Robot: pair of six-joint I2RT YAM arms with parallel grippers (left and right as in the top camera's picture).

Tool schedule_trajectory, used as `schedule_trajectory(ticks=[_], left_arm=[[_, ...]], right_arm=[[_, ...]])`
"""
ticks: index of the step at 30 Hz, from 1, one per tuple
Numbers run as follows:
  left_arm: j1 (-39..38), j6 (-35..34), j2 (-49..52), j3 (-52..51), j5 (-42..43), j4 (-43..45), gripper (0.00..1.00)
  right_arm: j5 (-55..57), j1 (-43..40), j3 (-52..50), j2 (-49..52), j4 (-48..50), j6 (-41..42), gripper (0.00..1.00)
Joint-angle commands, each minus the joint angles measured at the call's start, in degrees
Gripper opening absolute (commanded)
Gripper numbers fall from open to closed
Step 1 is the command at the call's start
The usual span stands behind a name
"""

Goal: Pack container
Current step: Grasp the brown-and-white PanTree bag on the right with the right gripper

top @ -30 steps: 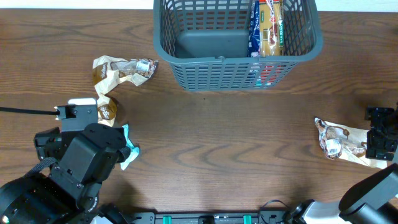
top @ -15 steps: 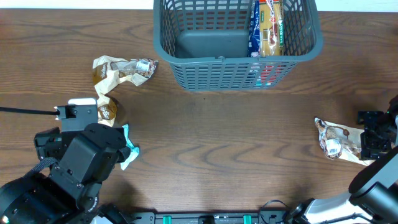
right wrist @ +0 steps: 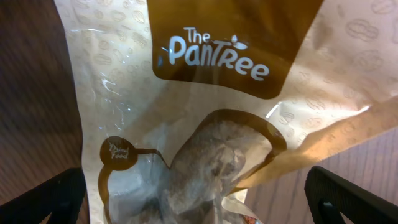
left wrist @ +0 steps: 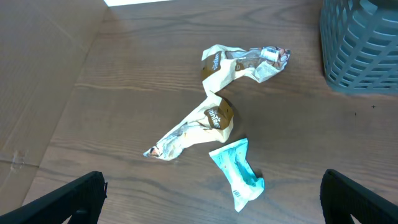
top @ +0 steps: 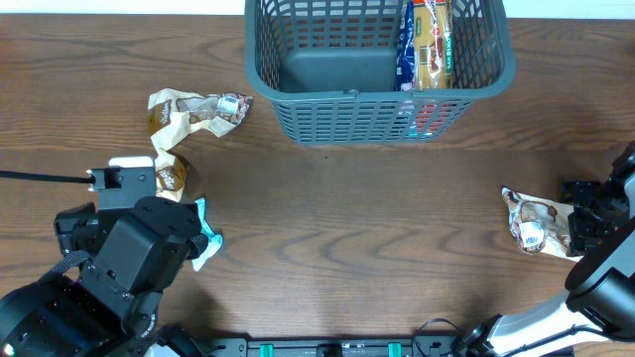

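1. The right gripper (right wrist: 196,208) stands wide, its dark fingers (right wrist: 43,199) on either side of a cream-and-brown "The PanTree" snack packet (right wrist: 211,124). Nothing is pinched yet, and I cannot tell whether they touch it.
2. That packet lies flat at the right edge of the wooden table (top: 377,218), well apart from the container.
3. The container (top: 377,114), a dark grey slotted basket, sits at the far middle. It holds upright packets (top: 427,40) on its right side, and its left floor is bare.
4. The step in hand looks like lining up a pick. The next move calls for lowering, closing on the crinkly film, lifting over the thick rim and releasing inside.
5. The left gripper (left wrist: 214,208) is likewise wide and empty, above two twisted tan packets (left wrist: 214,115) and a teal wrapper (left wrist: 239,174).
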Motion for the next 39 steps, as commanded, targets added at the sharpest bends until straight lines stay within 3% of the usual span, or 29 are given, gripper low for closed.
schedule_trajectory(ticks=[1, 14, 29, 30, 32, 33, 35, 36, 39], left_arm=[[-0.02, 0.52, 0.02, 0.5, -0.28, -0.13, 0.99], [-0.02, 0.5, 0.02, 0.5, -0.28, -0.15, 0.99], [-0.02, 0.52, 0.02, 0.5, -0.28, -0.13, 0.99], [-0.02, 0.52, 0.02, 0.5, -0.28, -0.13, 0.99], [-0.02, 0.52, 0.02, 0.5, -0.28, -0.13, 0.99], [-0.02, 0.52, 0.02, 0.5, -0.28, -0.13, 0.99], [-0.02, 0.52, 0.02, 0.5, -0.28, -0.13, 0.99], [-0.02, 0.52, 0.02, 0.5, -0.28, -0.13, 0.99], [-0.02, 0.52, 0.02, 0.5, -0.28, -0.13, 0.99]], right_arm=[[1.44, -0.57, -0.37, 0.7, 0.07, -0.66, 0.99], [1.46, 4.68, -6.71, 0.7, 6.05, 2.58, 0.99], [1.73, 5.05, -13.55, 0.7, 13.11, 1.73, 0.99], [1.7, 5.05, -13.55, 0.7, 13.07, 1.73, 0.97], [1.7, 5.05, -13.55, 0.7, 12.9, 1.75, 0.8], [1.7, 5.05, -13.55, 0.7, 12.9, 1.75, 0.59], [1.7, 5.05, -13.55, 0.7, 12.81, 1.73, 0.06], [1.68, 5.05, -13.53, 0.7, 12.63, 1.79, 0.01], [1.4, 5.05, -13.53, 0.61, 11.67, 2.36, 0.01]])
